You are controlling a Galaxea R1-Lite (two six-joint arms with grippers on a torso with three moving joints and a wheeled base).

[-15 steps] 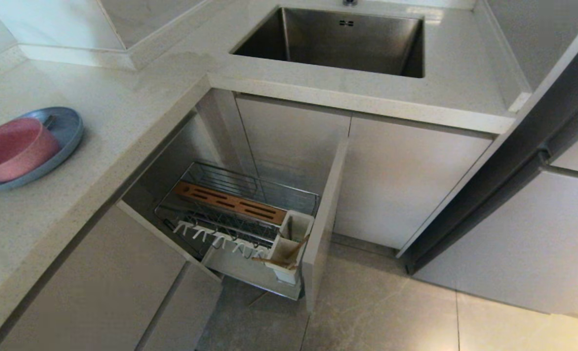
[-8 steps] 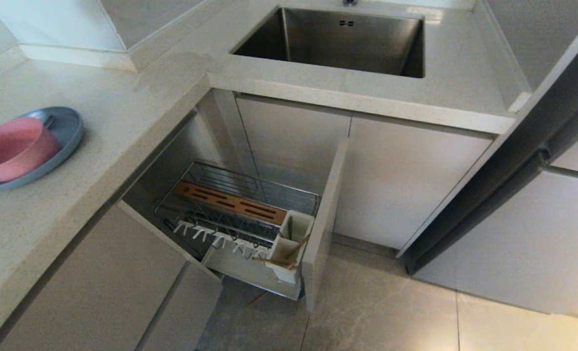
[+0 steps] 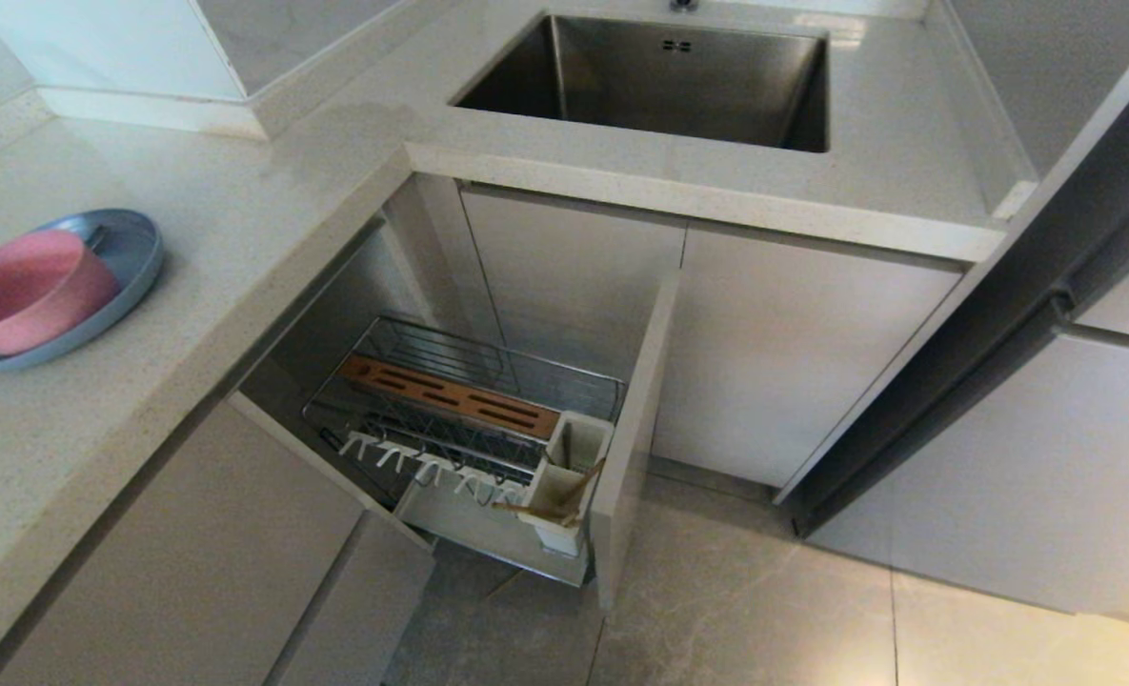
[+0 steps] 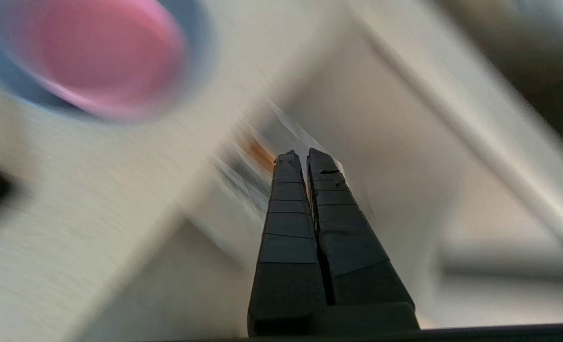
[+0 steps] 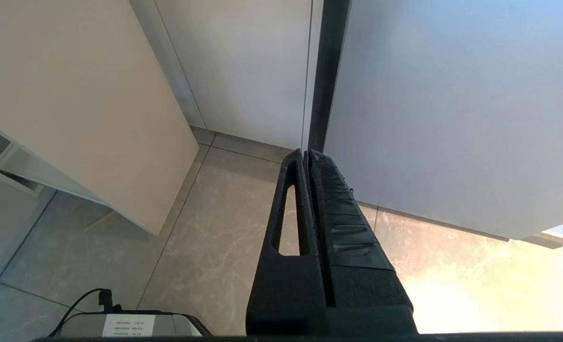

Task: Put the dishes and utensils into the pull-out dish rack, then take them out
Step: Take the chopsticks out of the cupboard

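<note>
Head view: pink bowl (image 3: 29,291) sits on the blue plate (image 3: 135,250) on the table (image 3: 240,238) at nine o'clock; pull-out dish rack (image 3: 459,419) at six holds chopsticks (image 3: 564,495). Left wrist view: left gripper (image 4: 305,159), fingers together, empty. Right wrist view: right gripper (image 5: 305,156), fingers together, above the floor (image 5: 214,247). The bowl looks light, rigid, smooth; pinch its rim.

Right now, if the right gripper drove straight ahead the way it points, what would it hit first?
Probably the cabinet front or the fridge beside it; the shut right gripper has nothing nearer ahead, though depth is unclear.
</note>
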